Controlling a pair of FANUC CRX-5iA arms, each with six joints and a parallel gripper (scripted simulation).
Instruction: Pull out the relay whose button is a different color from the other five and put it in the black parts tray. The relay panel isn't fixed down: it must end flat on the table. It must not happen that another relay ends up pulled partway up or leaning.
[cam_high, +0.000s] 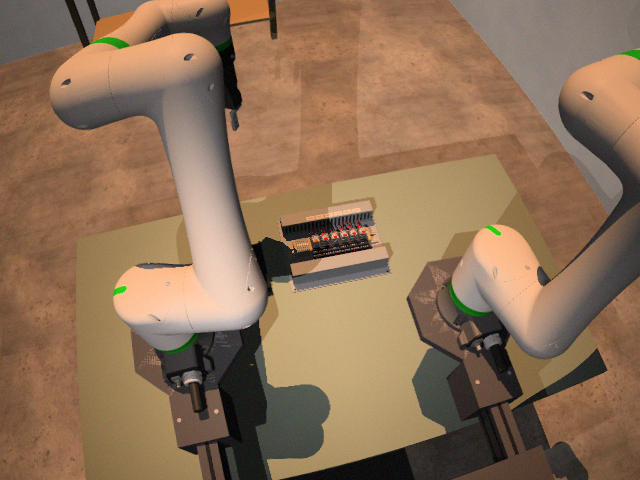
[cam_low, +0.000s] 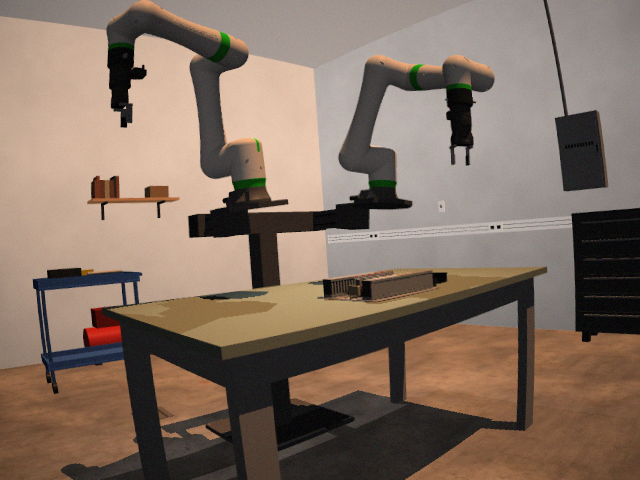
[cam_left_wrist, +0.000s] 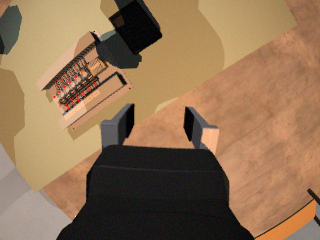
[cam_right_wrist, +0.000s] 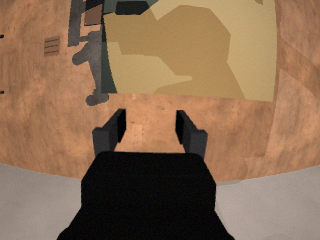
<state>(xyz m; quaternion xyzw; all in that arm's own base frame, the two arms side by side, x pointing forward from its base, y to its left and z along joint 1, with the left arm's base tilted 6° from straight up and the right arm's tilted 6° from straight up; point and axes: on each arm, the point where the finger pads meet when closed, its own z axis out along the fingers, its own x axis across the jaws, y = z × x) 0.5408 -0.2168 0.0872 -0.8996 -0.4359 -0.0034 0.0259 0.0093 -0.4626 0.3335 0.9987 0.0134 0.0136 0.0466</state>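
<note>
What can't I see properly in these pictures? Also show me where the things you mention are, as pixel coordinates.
- Inside of the black parts tray (cam_left_wrist: 142, 31): mostly dark shadow in the left wrist view.
- Relay bottoms: down in the relay panel (cam_high: 341, 266) (cam_low: 398, 286) (cam_left_wrist: 95, 107), too small in the top view.
- Right gripper (cam_low: 121, 116) (cam_right_wrist: 150, 125): cut off by the edge in the top view.

Left arm (cam_high: 206, 180) (cam_low: 364, 108): one, raised, elbow bent; left gripper (cam_high: 234, 119) (cam_low: 460, 156) (cam_left_wrist: 159, 120), open, downward. Right arm (cam_high: 584, 268) (cam_low: 209, 103): one, raised, bent; right gripper (cam_low: 125, 119) (cam_right_wrist: 151, 122), likewise open, downward.
</note>
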